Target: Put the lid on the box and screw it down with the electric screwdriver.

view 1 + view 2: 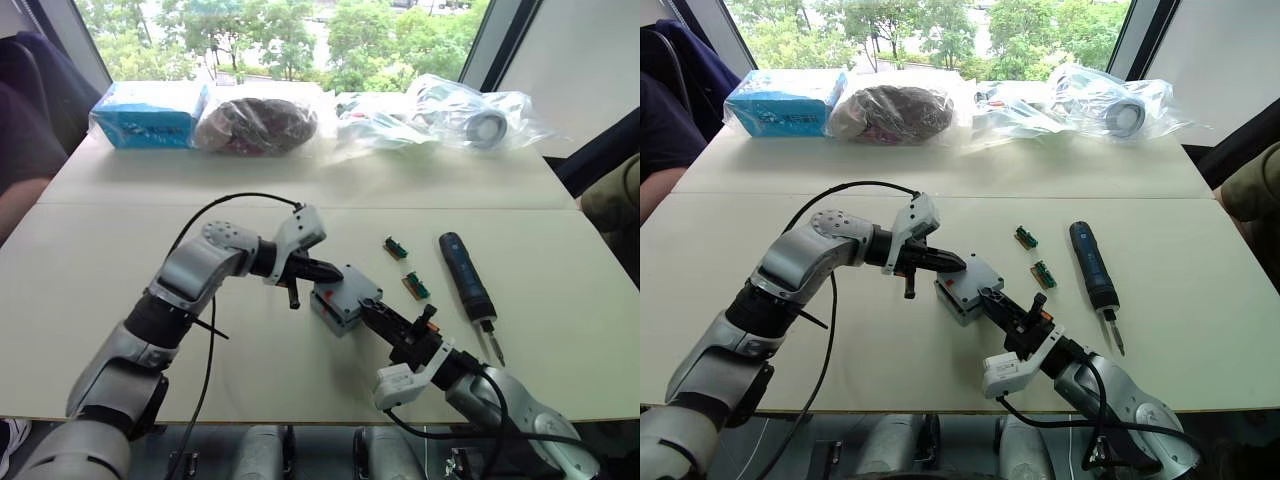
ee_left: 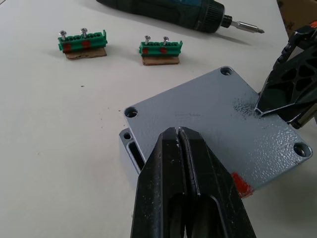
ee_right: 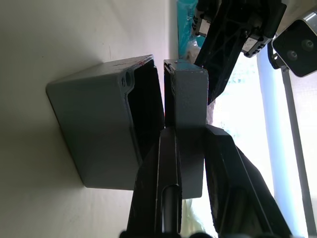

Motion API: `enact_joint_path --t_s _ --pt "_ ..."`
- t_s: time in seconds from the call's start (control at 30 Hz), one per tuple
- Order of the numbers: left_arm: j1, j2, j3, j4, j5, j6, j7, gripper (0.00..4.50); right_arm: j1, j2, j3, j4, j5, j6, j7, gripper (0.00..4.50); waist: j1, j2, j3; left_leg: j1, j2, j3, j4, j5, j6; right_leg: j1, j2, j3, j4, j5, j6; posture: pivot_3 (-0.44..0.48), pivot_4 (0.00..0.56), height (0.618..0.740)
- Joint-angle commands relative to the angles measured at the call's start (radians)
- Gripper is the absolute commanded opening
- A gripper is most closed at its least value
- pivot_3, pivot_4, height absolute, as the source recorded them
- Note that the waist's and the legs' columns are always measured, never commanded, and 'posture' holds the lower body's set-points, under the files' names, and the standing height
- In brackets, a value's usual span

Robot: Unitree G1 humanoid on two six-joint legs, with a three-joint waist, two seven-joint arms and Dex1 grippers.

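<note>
The grey lid (image 2: 218, 124) lies askew on the deeper grey box (image 3: 94, 134), and one box corner (image 2: 130, 148) shows from under it. My left gripper (image 1: 335, 270) is shut, with its tips on the lid's top near one edge. My right gripper (image 1: 375, 308) is shut on the lid's rim. One of its fingers (image 3: 166, 163) sits in the gap between lid and box, and the other lies on the lid's outer face. The blue-and-black electric screwdriver (image 1: 467, 280) lies on the table to the right of the box, its bit pointing toward the near edge.
Two small green connectors (image 1: 394, 248) (image 1: 416, 287) lie between the box and the screwdriver. At the far side of the table sit a blue carton (image 1: 150, 113) and several plastic bags (image 1: 440, 115). A person's arm (image 1: 20, 190) is at the left edge.
</note>
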Motion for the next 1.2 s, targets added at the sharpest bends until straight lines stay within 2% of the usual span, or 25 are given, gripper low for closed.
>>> enact_joint_path --t_s 0.03,0.83,1.2 --pt "0.002 0.001 0.011 -0.023 0.009 -0.013 -0.006 0.01 0.002 0.012 0.011 -0.008 -0.032 -0.011 0.009 0.14 0.000 0.000 0.000 0.000 0.000 0.000 0.000 0.000 0.000 0.000 0.000 0.000 0.000 0.000 0.000 0.000 0.150 0.740" --pt "-0.015 -0.020 0.061 -0.006 -0.002 -0.003 0.010 0.01 -0.030 0.070 -0.015 -0.043 -0.060 -0.007 0.002 0.14 0.000 0.000 0.000 0.000 0.000 0.000 0.000 0.000 0.000 0.000 0.000 0.000 0.001 0.000 0.000 0.000 0.150 0.740" --pt "0.014 -0.006 0.006 -0.034 0.041 -0.024 -0.004 0.01 -0.006 0.056 -0.012 -0.006 -0.054 -0.026 0.004 0.14 0.001 0.000 0.000 0.000 0.000 0.000 0.000 0.000 0.000 0.000 0.000 0.000 0.001 0.000 0.000 0.000 0.150 0.740"
